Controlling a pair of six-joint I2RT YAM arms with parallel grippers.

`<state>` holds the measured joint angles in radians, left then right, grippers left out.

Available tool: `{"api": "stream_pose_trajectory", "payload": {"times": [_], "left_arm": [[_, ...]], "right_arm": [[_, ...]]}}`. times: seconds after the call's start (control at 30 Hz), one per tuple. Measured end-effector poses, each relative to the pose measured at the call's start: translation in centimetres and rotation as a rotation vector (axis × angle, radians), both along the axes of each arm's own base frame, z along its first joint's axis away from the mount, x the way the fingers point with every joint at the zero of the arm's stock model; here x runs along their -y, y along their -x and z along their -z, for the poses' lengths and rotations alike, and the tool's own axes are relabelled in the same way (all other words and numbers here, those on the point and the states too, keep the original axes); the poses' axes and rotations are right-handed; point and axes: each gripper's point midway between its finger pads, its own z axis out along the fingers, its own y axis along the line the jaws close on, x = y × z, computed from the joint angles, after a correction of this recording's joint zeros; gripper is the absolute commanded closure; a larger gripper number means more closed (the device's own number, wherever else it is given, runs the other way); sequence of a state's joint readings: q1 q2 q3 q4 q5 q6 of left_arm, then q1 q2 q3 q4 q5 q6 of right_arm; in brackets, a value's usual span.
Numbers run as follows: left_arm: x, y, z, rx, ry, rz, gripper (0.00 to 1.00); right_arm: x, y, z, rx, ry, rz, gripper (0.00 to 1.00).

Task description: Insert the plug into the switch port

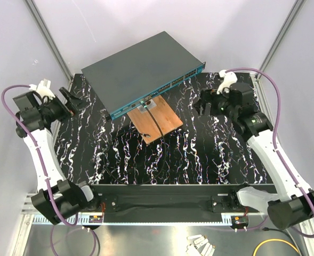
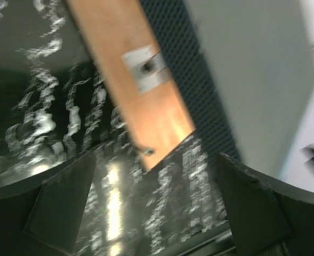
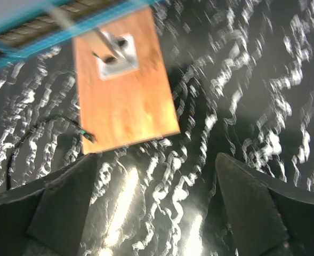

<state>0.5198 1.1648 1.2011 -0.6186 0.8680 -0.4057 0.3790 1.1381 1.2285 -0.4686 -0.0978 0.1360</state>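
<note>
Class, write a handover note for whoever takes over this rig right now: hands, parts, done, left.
Left hand: open, empty, left of the switch.
Right hand: open, empty, on its right.
Copper board lies at the switch's port edge; the plug, tip of a thin wire, sits in the switch's port.
Done: plug inserted.
Left: nothing.

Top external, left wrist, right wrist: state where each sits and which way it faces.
Top external: above, behind the bases, looking down on switch, copper board, both arms.
Left wrist: on the left hand, facing board and switch side; own fingers frame the bottom.
Right wrist: on the right hand, facing board and switch front; own fingers below.
All three share board and switch.
</note>
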Motion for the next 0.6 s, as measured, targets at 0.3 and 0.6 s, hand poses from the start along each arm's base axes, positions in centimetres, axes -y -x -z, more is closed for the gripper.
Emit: {"api": "stream_pose_trajectory", "payload": {"times": [0.3,0.6], "left_arm": [[-2.3,3.8,8.1,-0.165,-0.454,0.125,0.01],[-2.1,7.4,17.0,-0.374,-0.631,0.271,0.01]], "right_arm": [[7.4,-1.5,9.9,-0.294,0.095,0.149,0.0],[9.3,0.6,16.9,-0.473,0.17,0.14,0.0]]}}
